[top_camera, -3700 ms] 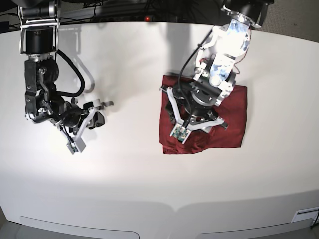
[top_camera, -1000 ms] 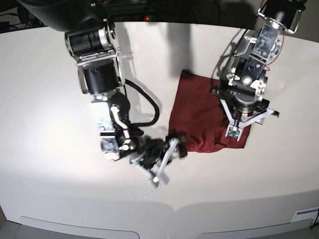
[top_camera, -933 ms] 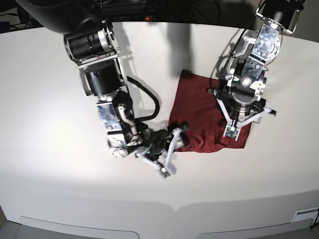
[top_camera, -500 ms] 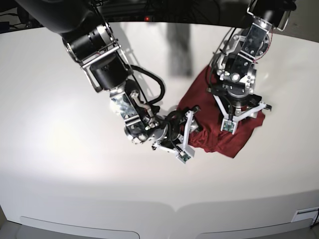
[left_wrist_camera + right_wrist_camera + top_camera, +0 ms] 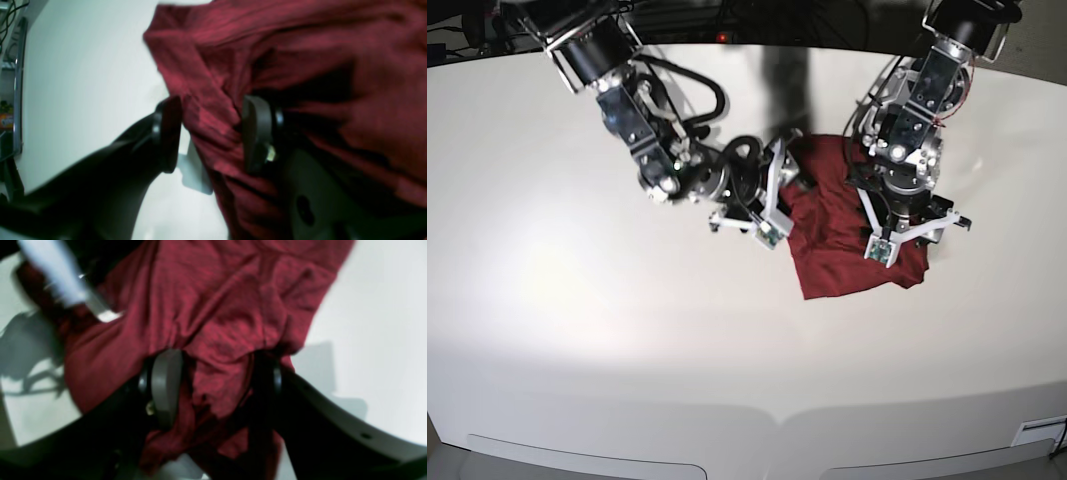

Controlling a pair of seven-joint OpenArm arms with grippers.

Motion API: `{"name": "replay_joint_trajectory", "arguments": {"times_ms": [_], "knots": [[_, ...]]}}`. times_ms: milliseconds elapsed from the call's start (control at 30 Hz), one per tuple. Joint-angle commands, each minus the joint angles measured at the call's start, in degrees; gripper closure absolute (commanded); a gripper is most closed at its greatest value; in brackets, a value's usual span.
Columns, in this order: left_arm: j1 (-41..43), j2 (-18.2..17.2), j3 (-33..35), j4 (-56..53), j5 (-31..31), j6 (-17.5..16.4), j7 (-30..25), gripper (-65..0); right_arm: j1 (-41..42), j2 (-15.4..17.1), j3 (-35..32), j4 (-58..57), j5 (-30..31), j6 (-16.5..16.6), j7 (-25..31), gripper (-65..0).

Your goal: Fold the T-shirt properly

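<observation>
The T-shirt (image 5: 839, 258) is a dark red, wrinkled bundle right of the table's middle. My right gripper (image 5: 777, 200), on the arm reaching in from the left, is open at its left edge. In the right wrist view a bunched fold (image 5: 217, 373) fills the gap between the two fingers (image 5: 165, 386), which stand open around it. My left gripper (image 5: 897, 225) comes down on the shirt's right part. In the left wrist view its fingers (image 5: 255, 133) stand apart with a thick fold of cloth (image 5: 210, 126) between them.
The white table (image 5: 577, 330) spreads wide on the left and toward the front edge. Dark cables and gear (image 5: 727, 25) lie along the far edge. A blurred white part of the other arm (image 5: 56, 280) crosses the right wrist view.
My right arm swung in from the lower left, took the shirt's near left edge and carried it back toward the far side. The shirt bunched up smaller; the left gripper stayed on it.
</observation>
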Motion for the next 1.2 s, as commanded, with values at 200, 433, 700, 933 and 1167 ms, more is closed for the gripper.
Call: {"name": "replay_joint_trajectory", "arguments": {"times_ms": [200,433,700,933,1167], "knots": [[0.1,-0.2,0.2,1.7,-1.7,-1.7,3.9,-29.0,-3.3,0.3,0.2,6.7,-2.5,1.3,-4.5,-32.7],[0.1,-0.5,0.0,7.3,1.8,-1.7,6.4,-29.0,-2.2,0.3,5.7,8.2,-2.2,1.3,-4.4,-32.7],[0.1,-0.5,0.0,17.5,2.8,0.6,6.4,-29.0,-2.3,0.1,15.3,19.4,-1.3,1.3,-3.0,-32.7],[0.5,-3.4,0.0,32.5,2.8,1.0,11.3,-29.0,-5.4,0.1,25.7,30.7,7.2,1.3,-13.4,-32.7],[9.2,-14.1,0.0,45.7,2.7,4.7,15.4,-29.0,-18.1,0.5,40.6,43.9,8.9,1.3,-23.3,-32.7]]}}
